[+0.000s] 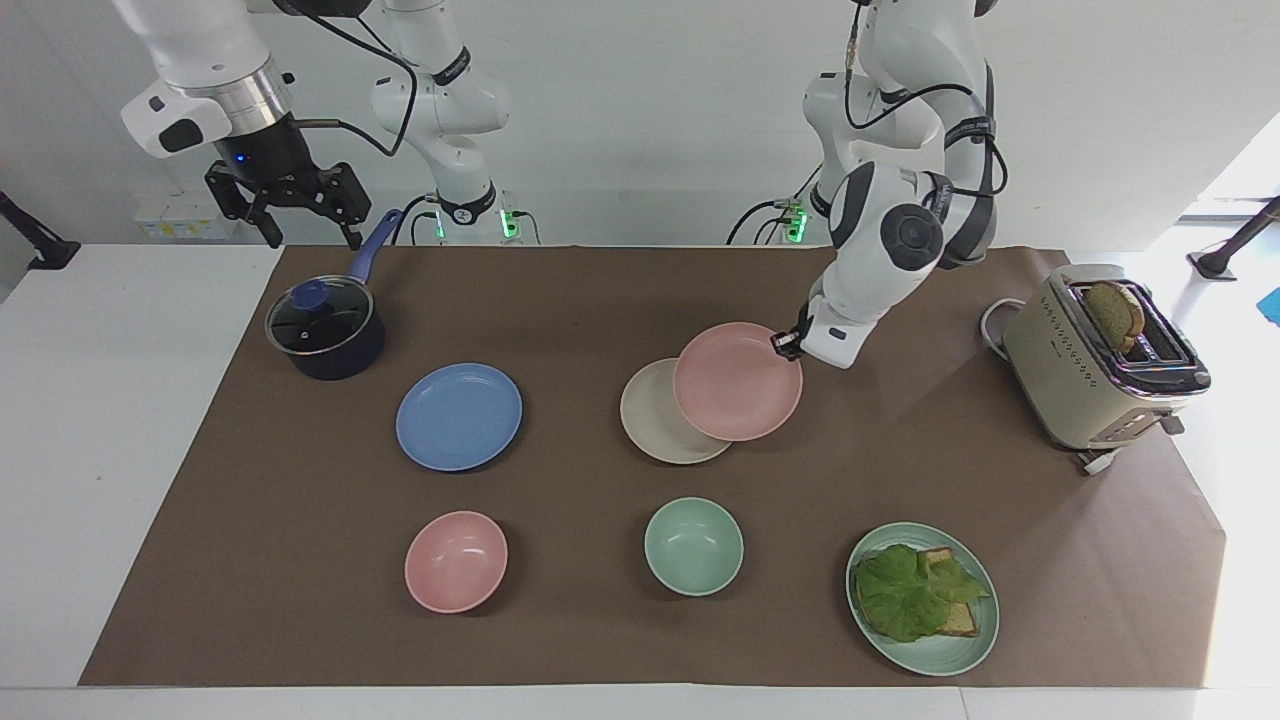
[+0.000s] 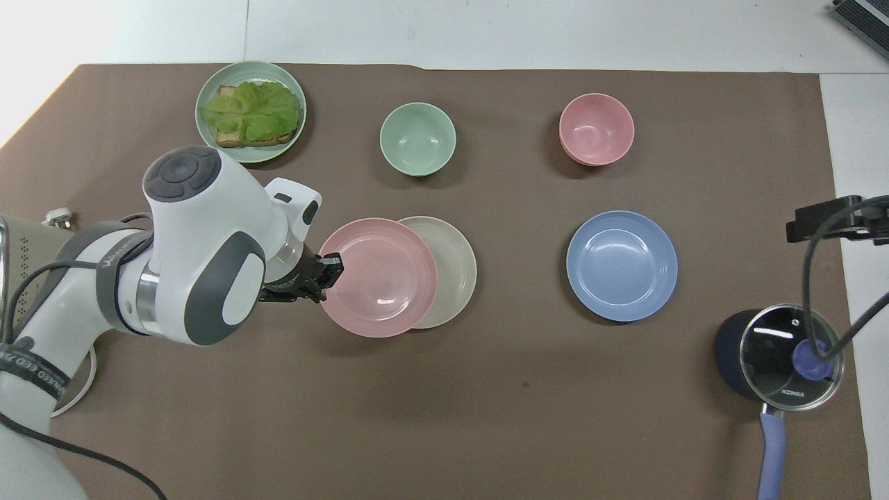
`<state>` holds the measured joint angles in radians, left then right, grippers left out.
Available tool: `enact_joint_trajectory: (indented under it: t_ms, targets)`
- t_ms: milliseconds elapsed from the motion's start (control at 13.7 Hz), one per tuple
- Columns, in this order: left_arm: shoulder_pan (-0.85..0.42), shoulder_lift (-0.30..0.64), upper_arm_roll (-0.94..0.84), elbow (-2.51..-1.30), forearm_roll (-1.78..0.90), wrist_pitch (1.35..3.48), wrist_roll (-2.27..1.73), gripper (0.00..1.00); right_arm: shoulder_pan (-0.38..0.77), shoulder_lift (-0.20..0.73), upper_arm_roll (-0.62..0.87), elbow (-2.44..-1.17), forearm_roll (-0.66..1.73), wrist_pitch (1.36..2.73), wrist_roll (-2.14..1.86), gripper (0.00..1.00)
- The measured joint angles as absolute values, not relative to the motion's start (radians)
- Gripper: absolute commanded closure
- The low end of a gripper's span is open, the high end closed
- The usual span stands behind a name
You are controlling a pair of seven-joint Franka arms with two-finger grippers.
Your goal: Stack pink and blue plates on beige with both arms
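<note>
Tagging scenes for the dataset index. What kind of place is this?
Most likely a robotics lab set up as a mock kitchen. A brown mat on a white table holds a toaster, a lidded saucepan and coloured tableware such as the pink plate, against bare white walls.

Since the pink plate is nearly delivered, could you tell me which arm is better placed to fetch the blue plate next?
Right, probably. The right gripper hangs open above the pot, beside the blue plate. The left gripper is shut on the pink plate.
</note>
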<state>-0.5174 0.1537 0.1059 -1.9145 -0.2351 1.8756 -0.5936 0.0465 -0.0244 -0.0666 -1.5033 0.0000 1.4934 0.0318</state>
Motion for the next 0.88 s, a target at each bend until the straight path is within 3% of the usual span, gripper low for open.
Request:
enact_joint_trajectory:
  t_ms: [365, 438, 511, 877]
  targets:
    - [-0.569, 0.177, 0.106, -1.978, -0.275, 2.069, -0.599, 1.00, 0.047, -0.024, -0.067, -1.503, 0.000, 1.493, 0.032, 0.00]
    - [-0.569, 0.185, 0.106, -1.982, -0.281, 2.088, -0.598, 0.65, 0.047, -0.024, -0.067, -1.503, 0.000, 1.493, 0.032, 0.00]
    - [-0.570, 0.190, 0.106, -1.982, -0.283, 2.097, -0.598, 0.01, 0.047, -0.024, -0.067, -1.503, 0.000, 1.493, 0.032, 0.00]
    - [-0.570, 0.190, 0.108, -1.981, -0.289, 2.107, -0.598, 0.00, 0.047, -0.024, -0.067, -1.503, 0.000, 1.493, 0.032, 0.00]
